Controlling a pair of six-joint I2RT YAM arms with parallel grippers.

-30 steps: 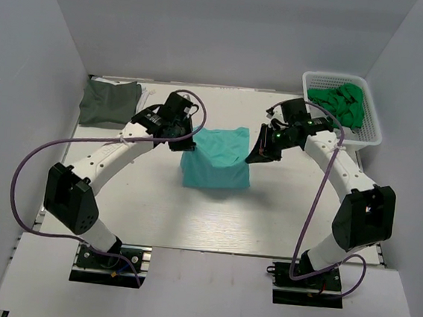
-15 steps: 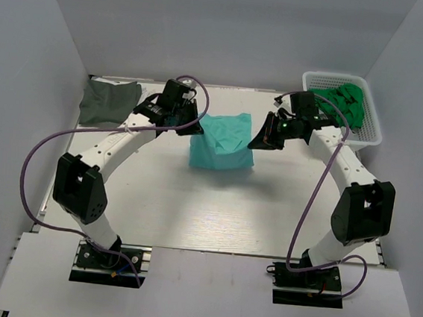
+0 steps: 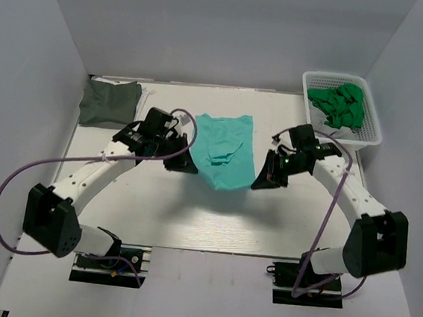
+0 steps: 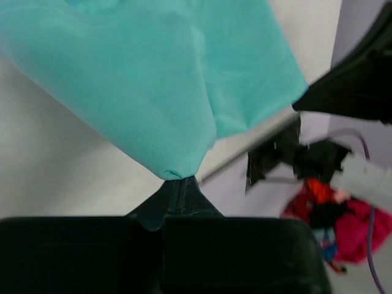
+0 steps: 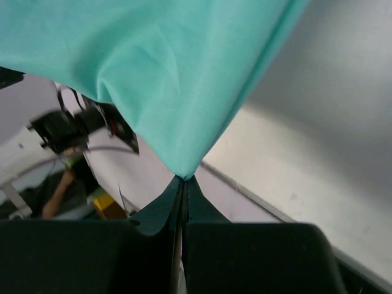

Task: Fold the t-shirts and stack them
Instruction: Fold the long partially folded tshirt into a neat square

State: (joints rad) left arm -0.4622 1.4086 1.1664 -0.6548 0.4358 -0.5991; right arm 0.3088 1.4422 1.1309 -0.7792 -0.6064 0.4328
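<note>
Though slack between them, teal t-shirt (image 3: pixel 224 148), corners pinched in left and right jaws.

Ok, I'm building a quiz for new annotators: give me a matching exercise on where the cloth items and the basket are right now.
1 teal t-shirt
2 dark t-shirt
3 white basket
4 green cloth

a far-left table corner
b far-right table corner
c inside the basket
d pinched by left gripper and right gripper

Pairs: 1-d, 2-a, 3-b, 4-c
</note>
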